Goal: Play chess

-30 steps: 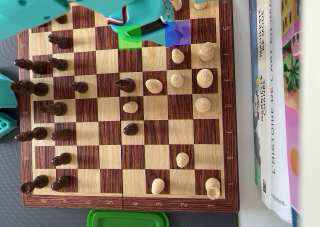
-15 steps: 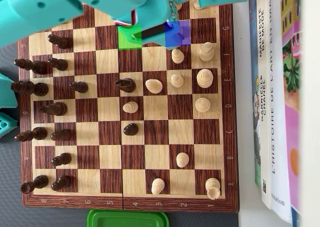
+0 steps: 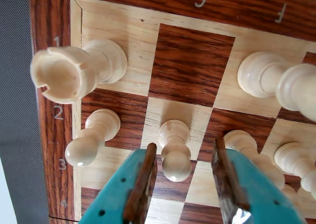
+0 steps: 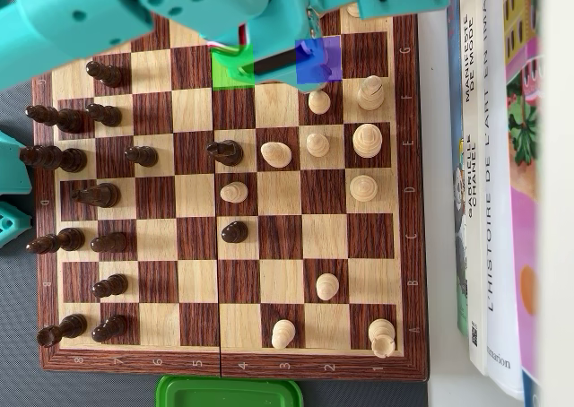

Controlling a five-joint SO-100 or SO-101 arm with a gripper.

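A: We log the wrist view first. The end effector hangs over the chessboard with its two teal fingers apart, brown pads facing inward. Nothing is clamped.

B: Agreed. Between the fingers we see a white pawn standing upright on a light square of rank 2, its head in the gap. We cannot tell whether either pad touches it; the left pad looks just beside the head.

A: We note a white rook upper left on the corner square by the "1" mark, leaning toward the lens. A second white pawn stands below it by the "2" mark.

B: On the right, a larger white piece sits in file F, top cut off; we cannot name it. More white pawns crowd the right finger.

A: Overhead view now. The teal arm covers the board's top edge. The wooden chessboard lies on a grey surface.

B: We record dark pieces ranked along the left side of that view, white pieces scattered on the right half. A dark pawn and a white pawn stand on neighbouring squares mid-board.

A: Books lie right of the board; a green lid sits at the bottom edge.
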